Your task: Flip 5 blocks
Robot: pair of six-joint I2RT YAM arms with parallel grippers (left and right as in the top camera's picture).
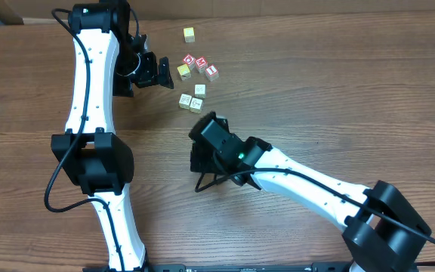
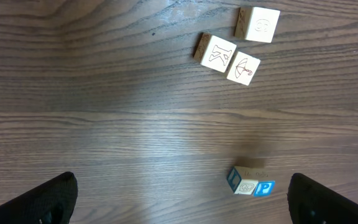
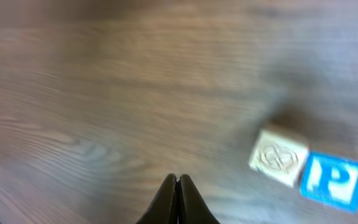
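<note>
the blocks point(image 2: 215, 52) sit on the table point(image 2: 104, 93), the left gripper point(image 2: 182, 190) hangs spread wide and empty by the yellow and red blocks, the right gripper point(image 3: 177, 186) is pinched together on nothing, so i think the next move is lining up to tip one over.

Soft, even light, faint shadows; the right wrist view is blurred, smearing the blocks point(image 3: 279, 158), the other 2 sharp.

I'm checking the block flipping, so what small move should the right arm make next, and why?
Probably open the right gripper first. Its fingers are pressed together on nothing, while the knot-marked block lies ahead to its right, beside the blue P block. Shut jaws cannot grasp it to flip it.
</note>
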